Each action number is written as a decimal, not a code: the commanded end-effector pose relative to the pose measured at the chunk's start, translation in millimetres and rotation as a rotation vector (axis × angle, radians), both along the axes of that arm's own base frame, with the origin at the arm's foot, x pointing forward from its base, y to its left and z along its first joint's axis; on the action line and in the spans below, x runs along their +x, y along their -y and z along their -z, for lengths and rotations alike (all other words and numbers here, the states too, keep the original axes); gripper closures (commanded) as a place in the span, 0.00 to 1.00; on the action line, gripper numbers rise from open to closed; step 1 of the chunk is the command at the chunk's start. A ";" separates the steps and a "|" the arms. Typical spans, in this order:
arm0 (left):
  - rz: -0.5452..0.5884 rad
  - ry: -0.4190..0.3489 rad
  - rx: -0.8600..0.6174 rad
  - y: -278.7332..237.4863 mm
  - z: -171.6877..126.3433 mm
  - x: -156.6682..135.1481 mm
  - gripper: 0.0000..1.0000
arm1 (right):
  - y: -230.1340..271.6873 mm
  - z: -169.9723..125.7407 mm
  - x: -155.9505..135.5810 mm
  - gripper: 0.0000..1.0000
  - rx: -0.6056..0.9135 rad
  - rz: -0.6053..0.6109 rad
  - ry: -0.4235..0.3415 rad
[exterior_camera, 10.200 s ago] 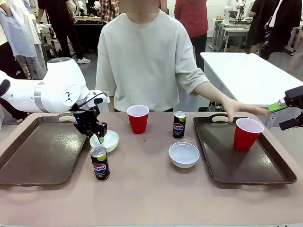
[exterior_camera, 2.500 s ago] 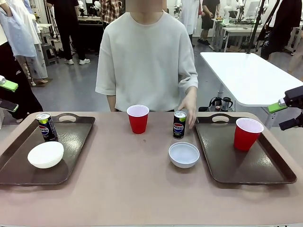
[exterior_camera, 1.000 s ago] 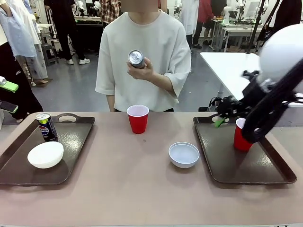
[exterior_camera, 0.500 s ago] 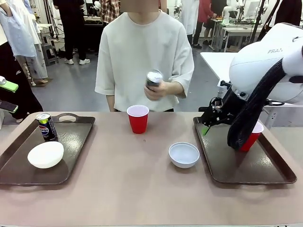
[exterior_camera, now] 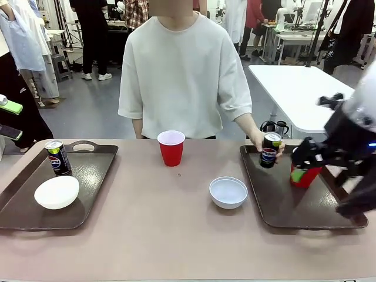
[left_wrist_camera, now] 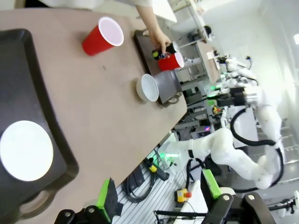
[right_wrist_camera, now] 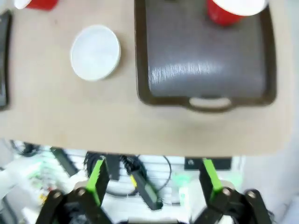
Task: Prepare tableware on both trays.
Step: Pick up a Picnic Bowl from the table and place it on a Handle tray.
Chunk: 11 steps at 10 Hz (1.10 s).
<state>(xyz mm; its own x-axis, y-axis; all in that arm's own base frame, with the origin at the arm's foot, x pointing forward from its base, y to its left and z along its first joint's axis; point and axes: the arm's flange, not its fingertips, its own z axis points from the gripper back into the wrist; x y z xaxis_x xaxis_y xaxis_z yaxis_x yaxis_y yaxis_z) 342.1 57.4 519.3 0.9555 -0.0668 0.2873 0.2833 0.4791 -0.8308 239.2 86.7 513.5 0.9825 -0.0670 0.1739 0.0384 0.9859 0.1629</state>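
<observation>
The left tray (exterior_camera: 88, 176) carries a Pepsi can (exterior_camera: 57, 157) and a white bowl (exterior_camera: 56, 192). One red cup (exterior_camera: 171, 148) and a second white bowl (exterior_camera: 228, 192) stand on the table between the trays. On the right tray (exterior_camera: 282, 202), a person's hand (exterior_camera: 257, 141) holds a second Pepsi can (exterior_camera: 269, 150) at the far left corner. The other red cup (exterior_camera: 306, 175) stands there, partly behind my right arm (exterior_camera: 352, 141). My right gripper (right_wrist_camera: 153, 179) is open and empty, high above the tray's near rim (right_wrist_camera: 205, 100). My left gripper (exterior_camera: 10, 120) hangs open at the far left.
The left wrist view looks down on the left tray (left_wrist_camera: 18, 88), its bowl (left_wrist_camera: 25, 150) and the centre cup (left_wrist_camera: 103, 36). A white side table (exterior_camera: 299, 94) stands behind on the right, and people move about in the background.
The person has brought the can down from chest height onto the right tray. My right arm has swung back to the right, off the tray's left side. The left gripper has opened and moved up and away.
</observation>
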 end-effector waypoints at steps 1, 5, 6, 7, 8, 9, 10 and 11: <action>0.007 0.019 -0.020 -0.9 0.1 -0.2 0.05 | 32.3 70.2 -56.6 0.00 0.038 0.035 -0.020; 0.007 0.019 -0.020 -0.9 0.1 -0.2 0.05 | 34.4 79.3 -33.0 0.00 0.081 0.042 -0.086; 0.007 0.019 -0.020 -0.9 0.1 -0.2 0.05 | 29.3 -4.4 -18.8 0.00 0.054 0.048 -0.069; 0.007 0.019 -0.020 -0.9 0.1 -0.2 0.05 | 29.3 -4.4 -18.8 0.00 0.054 0.048 -0.069; 0.007 0.019 -0.020 -0.9 0.1 -0.2 0.05 | 31.4 2.8 -10.5 0.00 0.055 0.057 -0.096; 0.007 0.019 -0.020 -0.9 0.1 -0.2 0.05 | 24.3 -11.6 17.1 0.00 0.079 0.077 -0.100; 0.007 0.019 -0.020 -0.9 0.1 -0.2 0.05 | 18.7 -20.8 44.4 0.00 0.079 0.102 -0.100; 0.007 0.019 -0.020 -0.9 0.1 -0.2 0.05 | -3.0 -21.3 75.7 0.00 0.067 0.124 -0.092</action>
